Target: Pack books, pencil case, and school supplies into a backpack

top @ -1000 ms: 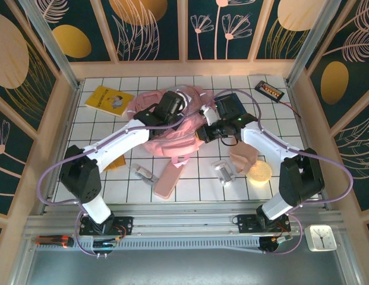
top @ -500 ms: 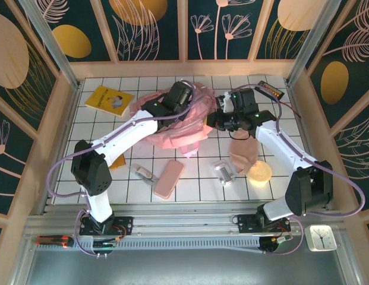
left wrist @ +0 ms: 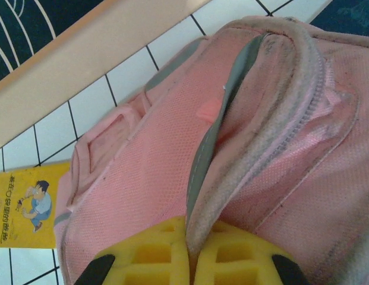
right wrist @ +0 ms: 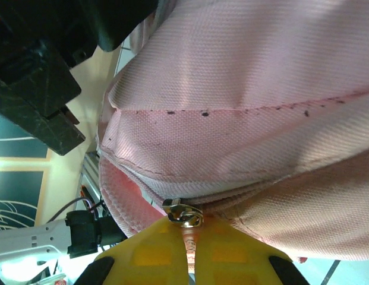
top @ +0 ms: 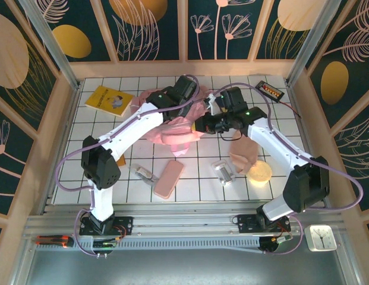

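Backpack (top: 172, 124) is being held bunched at the far middle of the table (top: 83, 127), between the two arms. Yellow book (top: 109, 100) is lying flat at far left, apart from the bag; pencil case (top: 168, 179) is lying nearer the bases, silver clips (top: 223, 171) to its right. The bag's zip-edged rim is being pinched by the left gripper (left wrist: 192, 252), jaws closed on it; the zip pull (right wrist: 183, 214) is being clamped by the right gripper (right wrist: 193, 252), jaws narrow. Risk, as judged: the small pull is being gripped by fingertips alone, so a sideways tug could slip it free — or fabric could be dragged rather than the zip opened.
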`<act>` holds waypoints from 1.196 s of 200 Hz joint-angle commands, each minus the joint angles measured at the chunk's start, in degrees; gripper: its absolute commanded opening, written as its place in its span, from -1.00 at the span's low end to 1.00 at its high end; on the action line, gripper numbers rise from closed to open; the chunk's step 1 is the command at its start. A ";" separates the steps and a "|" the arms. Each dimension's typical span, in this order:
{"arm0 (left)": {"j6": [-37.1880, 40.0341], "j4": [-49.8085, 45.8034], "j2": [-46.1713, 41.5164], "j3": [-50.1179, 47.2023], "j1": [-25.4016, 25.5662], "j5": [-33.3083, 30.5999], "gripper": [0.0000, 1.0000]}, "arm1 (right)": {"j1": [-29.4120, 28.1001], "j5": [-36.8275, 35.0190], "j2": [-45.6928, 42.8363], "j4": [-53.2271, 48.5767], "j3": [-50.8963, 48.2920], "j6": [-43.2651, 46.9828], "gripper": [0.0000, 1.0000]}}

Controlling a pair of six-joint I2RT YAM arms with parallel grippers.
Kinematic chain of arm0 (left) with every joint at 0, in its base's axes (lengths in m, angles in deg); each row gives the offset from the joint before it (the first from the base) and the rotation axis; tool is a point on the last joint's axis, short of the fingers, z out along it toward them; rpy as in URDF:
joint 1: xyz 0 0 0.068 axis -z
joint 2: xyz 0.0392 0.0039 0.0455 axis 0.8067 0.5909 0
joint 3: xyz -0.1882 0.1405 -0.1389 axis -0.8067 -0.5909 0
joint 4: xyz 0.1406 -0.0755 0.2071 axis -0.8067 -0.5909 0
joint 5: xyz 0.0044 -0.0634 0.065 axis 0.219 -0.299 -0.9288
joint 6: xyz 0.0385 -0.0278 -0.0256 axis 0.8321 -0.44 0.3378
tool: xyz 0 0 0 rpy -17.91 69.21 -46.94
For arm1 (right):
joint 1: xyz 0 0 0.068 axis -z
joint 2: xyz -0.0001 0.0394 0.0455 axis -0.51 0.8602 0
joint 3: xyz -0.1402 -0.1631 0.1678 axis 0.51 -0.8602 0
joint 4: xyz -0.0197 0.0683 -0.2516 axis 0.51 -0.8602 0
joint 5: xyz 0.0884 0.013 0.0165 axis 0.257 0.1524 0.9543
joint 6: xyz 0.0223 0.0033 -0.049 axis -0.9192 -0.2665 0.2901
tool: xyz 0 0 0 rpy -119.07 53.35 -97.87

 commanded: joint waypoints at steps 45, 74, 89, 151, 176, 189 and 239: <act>-3.92 8.45 -0.14 1.40 0.46 2.12 -1.00 | -6.30 3.89 0.03 17.59 -3.84 -8.32 -0.64; 0.28 16.62 -6.49 -8.54 0.46 4.97 -1.00 | -3.57 0.82 -4.56 12.55 -6.39 -6.10 -0.16; 3.99 20.98 -10.05 -14.27 0.45 5.67 -1.00 | -0.31 -0.64 -7.35 8.65 -8.40 -4.82 0.07; 10.63 27.97 -18.08 -25.27 0.41 7.74 -1.00 | 10.50 -4.08 -15.13 4.95 -13.93 -7.37 0.17; 10.41 28.55 -18.99 -25.66 0.38 8.81 -1.00 | 10.52 -3.13 -13.82 9.40 -16.72 -10.41 0.15; 11.09 28.77 -19.69 -26.02 0.41 9.22 -1.00 | 10.56 -1.96 -13.13 14.39 -18.10 -12.90 0.15; 12.62 30.80 -22.04 -28.78 0.41 11.22 -1.00 | 9.10 -1.14 -5.45 24.83 -15.39 -16.81 0.15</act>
